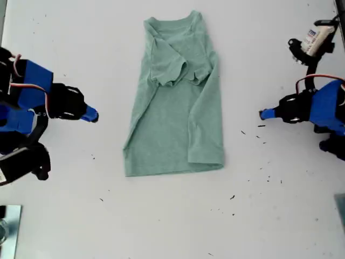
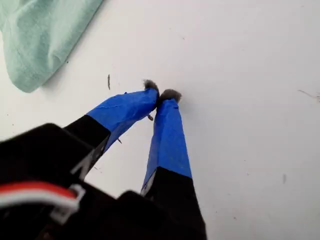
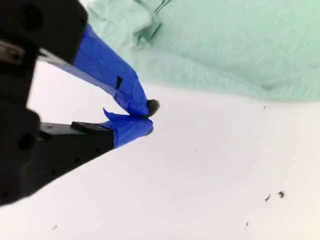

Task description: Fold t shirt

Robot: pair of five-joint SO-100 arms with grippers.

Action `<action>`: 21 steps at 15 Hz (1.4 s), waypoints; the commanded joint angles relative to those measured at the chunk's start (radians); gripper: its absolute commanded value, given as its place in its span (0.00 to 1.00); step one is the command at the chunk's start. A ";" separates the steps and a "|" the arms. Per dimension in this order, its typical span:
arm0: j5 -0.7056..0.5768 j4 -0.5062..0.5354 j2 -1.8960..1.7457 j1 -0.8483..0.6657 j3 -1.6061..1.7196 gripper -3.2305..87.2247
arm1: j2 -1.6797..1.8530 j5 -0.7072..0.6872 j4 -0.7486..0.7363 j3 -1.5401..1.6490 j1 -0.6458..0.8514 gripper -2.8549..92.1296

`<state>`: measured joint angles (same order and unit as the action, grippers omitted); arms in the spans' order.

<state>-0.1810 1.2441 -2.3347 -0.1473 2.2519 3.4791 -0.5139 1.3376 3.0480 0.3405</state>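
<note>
The pale green t shirt [image 1: 175, 118] lies flat mid-table in the exterior view, collar at the far end. Its sleeves are folded onto the chest, and its side on the exterior view's right is folded over lengthwise. My first gripper [image 1: 262, 114] is shut and empty on the exterior view's right, a hand's width from the shirt. In the first wrist view its tips [image 2: 161, 95] touch over bare table, with a corner of the shirt [image 2: 40, 35] off to one side. My second gripper [image 1: 92, 115] is on the exterior view's left, shut [image 3: 145, 118] and empty, beside the shirt's edge [image 3: 225, 45].
The table [image 1: 172, 226] is white and scattered with small dark specks [image 1: 268, 178], mostly toward the exterior view's right. A white and black device [image 1: 314, 40] stands at that view's upper right. A metallic object [image 1: 8, 229] sits at its lower left corner.
</note>
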 commanded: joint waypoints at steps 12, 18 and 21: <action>-0.198 -0.173 0.532 -0.028 -0.238 0.27 | 0.020 0.017 0.009 0.041 0.000 0.05; -0.192 -0.388 0.772 -0.031 -0.199 0.16 | 0.020 0.023 0.012 0.041 -0.006 0.05; -0.204 0.008 0.522 -0.037 -0.408 0.36 | 0.020 0.025 0.012 0.043 -0.005 0.05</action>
<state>-0.3835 1.0216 -1.6644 -0.1933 2.0003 3.4806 -0.5001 1.3376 3.0511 0.3451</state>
